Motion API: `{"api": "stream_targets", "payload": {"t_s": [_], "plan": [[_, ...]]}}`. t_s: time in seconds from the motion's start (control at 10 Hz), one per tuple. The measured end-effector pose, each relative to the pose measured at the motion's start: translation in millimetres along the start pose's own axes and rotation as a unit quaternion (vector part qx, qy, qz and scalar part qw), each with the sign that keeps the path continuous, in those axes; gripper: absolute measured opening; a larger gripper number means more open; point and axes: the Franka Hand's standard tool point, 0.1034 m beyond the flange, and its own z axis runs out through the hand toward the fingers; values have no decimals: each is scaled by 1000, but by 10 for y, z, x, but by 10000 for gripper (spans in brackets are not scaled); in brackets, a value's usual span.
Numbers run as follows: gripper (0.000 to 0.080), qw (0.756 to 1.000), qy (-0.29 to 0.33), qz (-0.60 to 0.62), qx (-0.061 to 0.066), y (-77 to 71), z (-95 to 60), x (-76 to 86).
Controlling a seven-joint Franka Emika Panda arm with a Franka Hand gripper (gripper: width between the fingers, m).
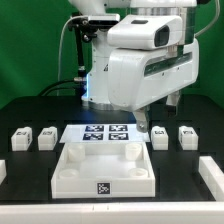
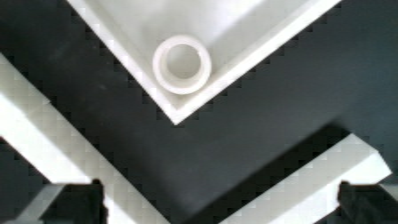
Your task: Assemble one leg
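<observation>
Four small white legs stand in a row on the black table, two at the exterior view's left and two at its right. The large flat white square piece lies in front. My gripper hangs above the table between the marker board and the right pair of legs. In the wrist view my gripper is open and empty, its dark fingertips wide apart. One corner of the square piece with a round socket shows ahead. No leg shows in the wrist view.
The marker board lies behind the square piece. White blocks sit at the table's front left and front right. White diagonal bands cross the black table in the wrist view.
</observation>
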Motion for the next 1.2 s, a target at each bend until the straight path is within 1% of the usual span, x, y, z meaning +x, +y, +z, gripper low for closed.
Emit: {"api": "stream_targets", "payload": {"t_s": [1.2], "plan": [[650, 1000, -1, 0, 2, -6, 23, -6]]}}
